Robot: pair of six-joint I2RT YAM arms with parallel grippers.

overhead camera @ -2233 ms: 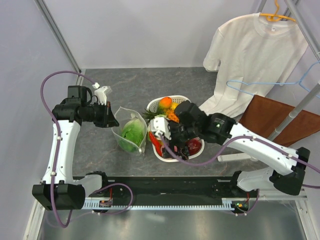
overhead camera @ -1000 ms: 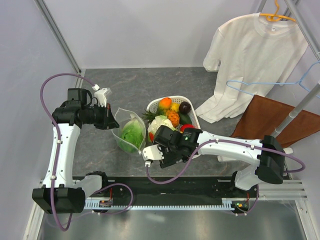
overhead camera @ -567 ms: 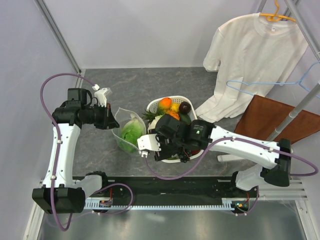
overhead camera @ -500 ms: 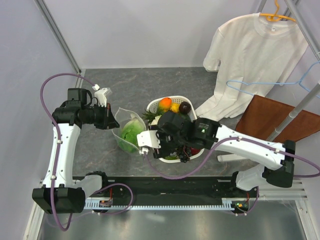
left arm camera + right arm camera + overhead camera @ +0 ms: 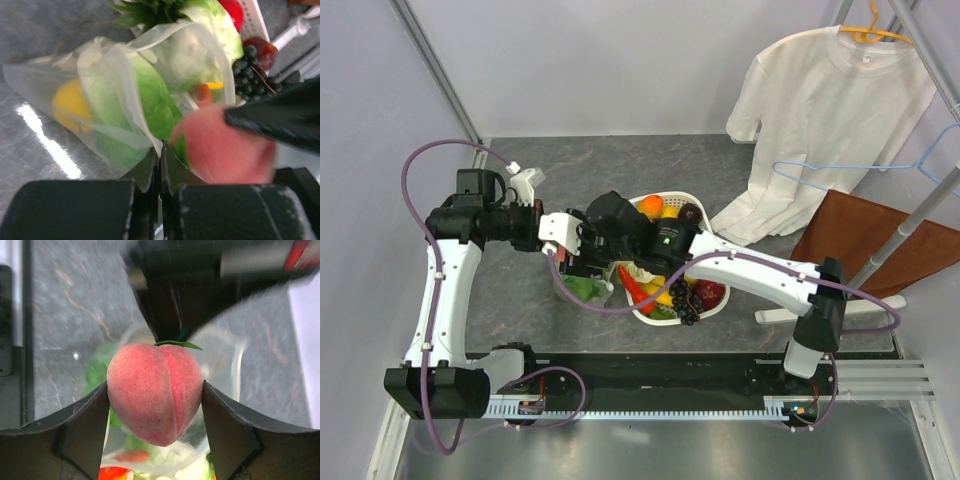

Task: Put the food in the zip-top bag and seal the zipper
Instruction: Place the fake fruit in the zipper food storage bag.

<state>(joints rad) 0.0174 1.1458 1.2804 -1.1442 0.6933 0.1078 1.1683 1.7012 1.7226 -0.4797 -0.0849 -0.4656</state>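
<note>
Top view – change: the right gripper (image 5: 575, 262) has swung across from the basket (image 5: 712, 300) and now sits directly over the zip-top bag (image 5: 588, 292); a release looks due next.
Top view – hidden: the arm covers the bag mouth.
Left wrist: the left gripper (image 5: 161, 161) is closed, pinching the bag rim; lettuce (image 5: 150, 97) and yellow fruit (image 5: 70, 102) lie inside; peach (image 5: 220, 145) above the mouth, blurred.
Right wrist: fingers (image 5: 85, 430) clamp the peach; zipper not distinguishable.

The zip-top bag (image 5: 100, 100) gapes open between left fingers (image 5: 145, 170) and basket (image 5: 251, 17).
</note>
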